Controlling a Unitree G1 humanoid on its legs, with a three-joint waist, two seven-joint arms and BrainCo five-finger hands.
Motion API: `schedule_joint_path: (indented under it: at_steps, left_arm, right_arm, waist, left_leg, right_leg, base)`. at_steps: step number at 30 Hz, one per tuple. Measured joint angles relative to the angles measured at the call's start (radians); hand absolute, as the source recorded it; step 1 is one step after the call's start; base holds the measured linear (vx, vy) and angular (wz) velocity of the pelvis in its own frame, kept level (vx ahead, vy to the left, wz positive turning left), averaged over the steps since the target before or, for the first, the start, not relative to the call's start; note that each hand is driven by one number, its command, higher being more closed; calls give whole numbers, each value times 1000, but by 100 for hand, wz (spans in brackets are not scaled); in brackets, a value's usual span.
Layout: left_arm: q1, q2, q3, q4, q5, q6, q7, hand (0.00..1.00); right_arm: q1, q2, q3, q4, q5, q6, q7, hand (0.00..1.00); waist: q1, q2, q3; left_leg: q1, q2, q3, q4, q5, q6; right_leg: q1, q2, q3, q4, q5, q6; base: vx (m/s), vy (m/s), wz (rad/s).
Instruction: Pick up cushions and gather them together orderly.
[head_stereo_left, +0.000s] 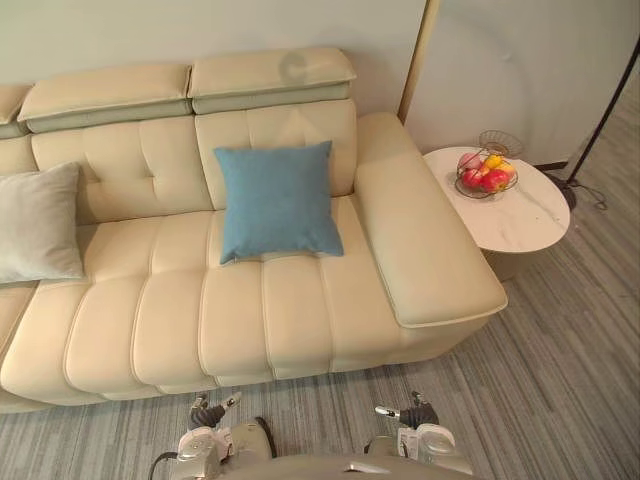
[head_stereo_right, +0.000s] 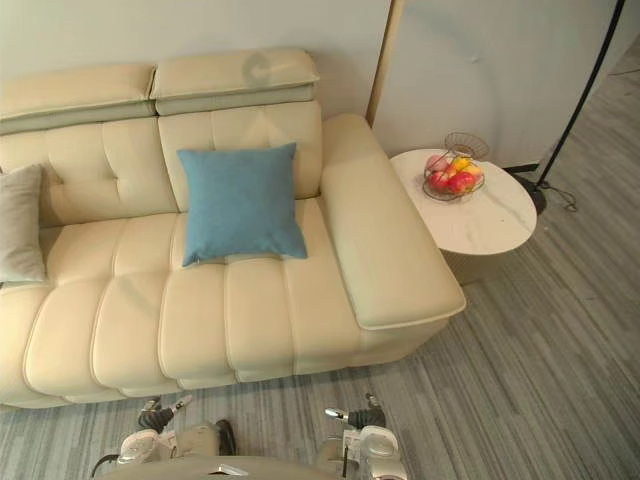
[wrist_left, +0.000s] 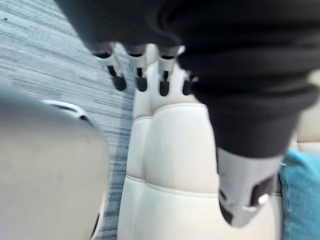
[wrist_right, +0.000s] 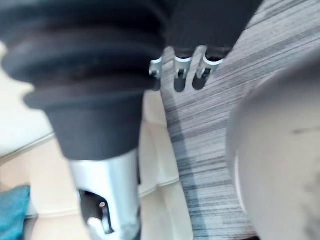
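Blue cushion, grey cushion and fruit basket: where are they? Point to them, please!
Blue cushion (head_stereo_left: 277, 200): left eye view, middle of its front.
Grey cushion (head_stereo_left: 38, 222): left eye view, middle of its front.
Fruit basket (head_stereo_left: 466, 189): left eye view, its wire wall near the front.

Cushion (head_stereo_left: 278, 200) right of other cushion (head_stereo_left: 38, 222), on sofa (head_stereo_left: 300, 320).

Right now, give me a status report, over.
Left hand, right hand open, low before the sofa, holding nothing. Blue cushion leaning on the backrest; grey cushion apart, further left. Fruit basket on side table, off right, not in the way.
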Motion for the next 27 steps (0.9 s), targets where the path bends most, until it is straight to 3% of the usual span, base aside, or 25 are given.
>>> schedule_joint_path:
  at_steps: [1,2,3,5,7,11,15,18,19,27]
  left_arm:
    - [7,24,8,-4,4,0,-1,0]
    - [7,26,12,-8,4,0,-1,0]
    - [13,17,21,-15,4,0,0,0]
    - [21,23,28,13,10,2,-2,0]
    - [20,29,4,22,21,2,-3,0]
    - [16,34,0,59,27,2,-14,0]
    - [14,37,-10,88,27,2,-20,0]
    - [10,40,-14,103,27,2,-23,0]
    - [31,117,2,161,34,3,-35,0]
    - [31,118,2,161,34,3,-35,0]
  right_arm:
    - [24,36,-13,6,0,5,2,0]
    - [22,52,-26,9,0,6,2,0]
    - [22,42,-44,-1,0,6,3,0]
    - [25,46,-70,12,0,11,3,0]
    - [29,40,-86,31,0,7,2,0]
    - [17,15,-136,91,18,9,1,0]
    - [7,-4,-152,129,18,11,1,0]
    - [5,-10,-155,143,18,12,1,0]
    - [-42,-31,-125,204,17,16,1,0]
    - [-42,-31,-123,205,17,16,1,0]
  waist:
    - [-4,-67,-29]
    - [-7,-69,-21]
    - [-3,-35,-15]
    - [-23,-49,-35]
    - [-28,-48,-37]
    - [-26,-37,-48]
    - [-25,-17,-64]
    - [-29,-17,-65]
    - [-34,-46,-34]
    - [-34,-47,-35]
  left_leg:
    - [41,-57,20,-101,14,-10]
    - [30,-58,14,-38,3,4]
    - [40,-44,-16,-17,-25,14]
    - [85,-72,-10,-87,-17,23]
    - [91,-84,-11,-119,-12,20]
    - [139,-114,-55,-217,31,12]
    - [187,-110,-73,-261,56,13]
    - [192,-109,-101,-264,56,13]
    - [291,-125,-121,-399,106,9]
    - [291,-126,-121,-399,106,9]
  right_leg:
    - [4,-34,19,-77,35,-5]
    - [14,-43,14,-87,40,3]
    - [22,-17,13,-91,45,15]
    - [55,-20,31,-146,81,0]
    - [71,-20,39,-187,101,-8]
    - [106,-6,43,-269,134,3]
    - [144,13,36,-294,145,19]
    - [177,16,18,-320,146,17]
    - [221,19,14,-347,136,-2]
    - [221,19,14,-346,136,-2]
  base:
    - [-28,145,-5]
    - [27,147,-19]
    - [16,125,-27]
    - [-16,107,-14]
    - [-30,53,-1]
    - [91,9,-6]
    - [147,-46,-2]
    - [116,-44,10]
    - [32,-10,5]
    - [0,0,0]
